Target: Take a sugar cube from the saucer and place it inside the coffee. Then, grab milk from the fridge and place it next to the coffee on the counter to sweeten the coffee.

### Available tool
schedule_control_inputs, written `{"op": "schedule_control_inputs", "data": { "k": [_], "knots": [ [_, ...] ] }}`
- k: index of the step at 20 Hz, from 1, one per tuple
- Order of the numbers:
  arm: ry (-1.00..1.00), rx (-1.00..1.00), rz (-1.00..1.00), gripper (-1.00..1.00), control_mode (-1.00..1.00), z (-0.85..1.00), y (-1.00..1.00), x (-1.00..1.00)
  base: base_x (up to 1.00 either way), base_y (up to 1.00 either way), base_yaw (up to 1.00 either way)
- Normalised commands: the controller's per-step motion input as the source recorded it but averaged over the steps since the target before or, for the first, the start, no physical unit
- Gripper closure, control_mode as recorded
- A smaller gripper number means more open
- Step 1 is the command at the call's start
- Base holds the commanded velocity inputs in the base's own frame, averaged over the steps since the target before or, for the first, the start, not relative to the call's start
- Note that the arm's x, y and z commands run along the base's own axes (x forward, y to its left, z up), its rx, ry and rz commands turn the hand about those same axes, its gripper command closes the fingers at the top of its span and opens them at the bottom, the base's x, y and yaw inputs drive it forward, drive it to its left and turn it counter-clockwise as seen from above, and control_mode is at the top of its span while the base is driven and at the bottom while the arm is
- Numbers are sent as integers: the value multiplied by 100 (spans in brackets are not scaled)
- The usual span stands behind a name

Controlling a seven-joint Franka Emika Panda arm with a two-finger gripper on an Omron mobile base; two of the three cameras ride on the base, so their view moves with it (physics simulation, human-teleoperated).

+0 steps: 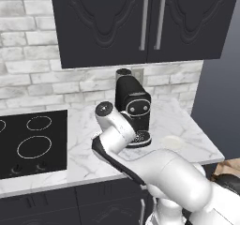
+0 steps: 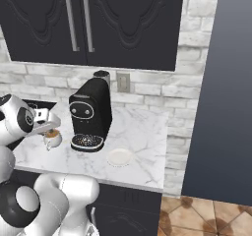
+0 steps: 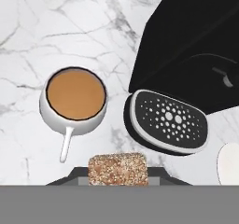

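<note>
Where hand view shows gripper (image 3: 117, 181) clamping tiny tan-brown sugar cube (image 3: 117, 170) beside white coffee cup (image 3: 74, 101), left base view hides cup behind arm.

From my station the light looks even and soft everywhere, as flat rendered light, with no glare on the pale marble desk (image 1: 89, 130). I see only faint soft shadows, one under the coffee (image 3: 74, 99) and one around the black coffee machine (image 2: 91, 113) towards the desk's back edge. Everything is sharp edge to edge, no blur or bending.
</note>
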Motion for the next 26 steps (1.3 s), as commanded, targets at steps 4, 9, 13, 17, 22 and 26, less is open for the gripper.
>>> {"op": "schedule_control_inputs", "data": {
  "k": [4,9,13,17,22,26],
  "knots": [
    [0,0,0,100,-100,0,18,31,0,0,0],
    [0,-2,0,100,-100,-13,18,23,0,0,0],
    [0,-1,0,100,-100,-26,14,9,0,0,0],
    [0,0,0,100,-100,-24,2,10,0,0,0],
    [0,0,0,100,-100,-19,0,12,0,0,0],
    [0,0,0,100,-100,-17,0,11,0,0,0]
  ]
}}
